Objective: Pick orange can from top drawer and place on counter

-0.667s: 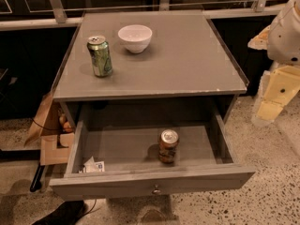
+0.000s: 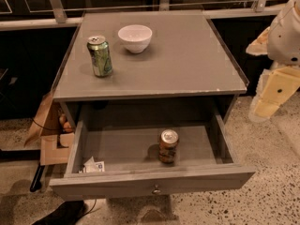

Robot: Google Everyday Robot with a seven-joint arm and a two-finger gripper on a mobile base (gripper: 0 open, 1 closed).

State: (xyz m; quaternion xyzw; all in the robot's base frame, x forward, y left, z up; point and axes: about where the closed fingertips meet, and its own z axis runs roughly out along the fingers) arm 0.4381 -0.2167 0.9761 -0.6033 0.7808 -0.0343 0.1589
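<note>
The orange can (image 2: pixel 168 146) is seen standing upright on the floor of the top drawer (image 2: pixel 150 184), right of centre. Its long axis is held vertical and its silver top with the pull tab is turned upward. The can's body is a smooth orange-brown metal cylinder with pale markings. The drawer is pulled out, shallow and grey, with a flat front and a small round metal knob (image 2: pixel 156 190). A crumpled scrap of paper (image 2: pixel 93 165) is lodged in its front left corner.

Above, the flat grey counter (image 2: pixel 187 64), chipped pale along its edges, is occupied by an upright green can (image 2: pixel 100 56) and a round white bowl (image 2: pixel 135 38).

The end effector (image 2: pixel 274 95), made of cream and white parts, is found at the right edge, beside the counter and well apart from the orange can. Nothing is touched by it, and it is wide open, though whether it is closing cannot be told.
</note>
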